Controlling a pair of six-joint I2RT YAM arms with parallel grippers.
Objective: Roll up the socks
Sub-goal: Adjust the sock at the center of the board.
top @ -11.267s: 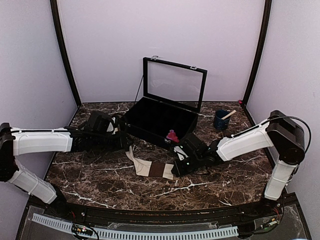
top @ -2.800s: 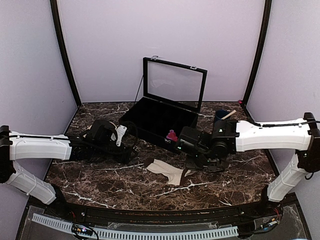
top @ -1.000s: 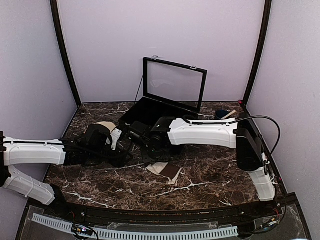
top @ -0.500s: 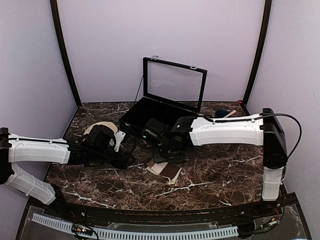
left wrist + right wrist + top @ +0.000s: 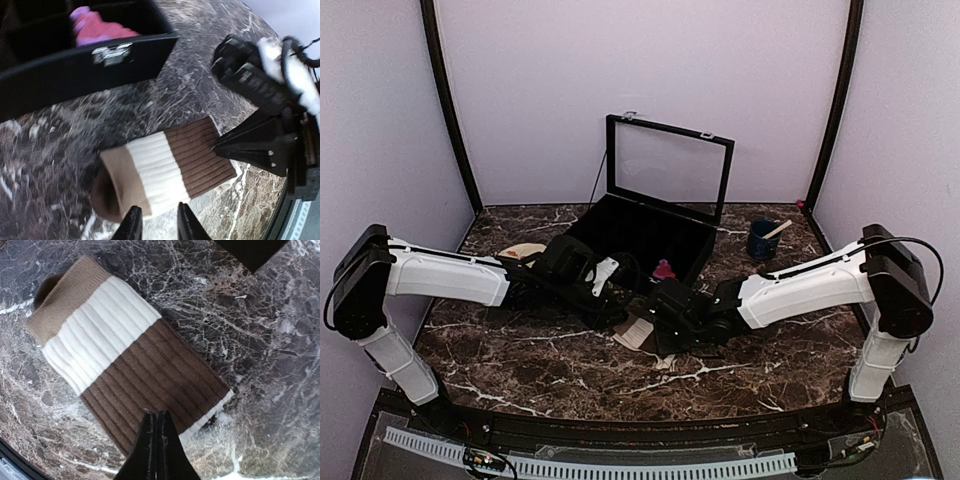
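Observation:
The cream-beige sock [image 5: 125, 360] lies on the marble table, one end folded into a loose roll, with beige, white and dark brown bands. It also shows in the left wrist view [image 5: 165, 167] and in the top view [image 5: 638, 332]. My right gripper [image 5: 155, 426] is shut, its tip resting on the sock's brown band; it also shows in the top view [image 5: 665, 318]. My left gripper [image 5: 156, 225] is open with a narrow gap, its fingertips just off the white band's edge and holding nothing. The magenta-pink sock [image 5: 665, 270] lies in the black box, also seen from the left wrist [image 5: 97, 27].
The open black box [image 5: 640, 235] with its raised glass lid stands behind the sock. A round beige plate [image 5: 520, 250] lies at the left behind my left arm. A blue cup [image 5: 762, 241] with a stick stands at the back right.
My left gripper has moved right, up to the sock. My right arm has swung back from its reach to the left and its gripper now rests on the sock's right end.

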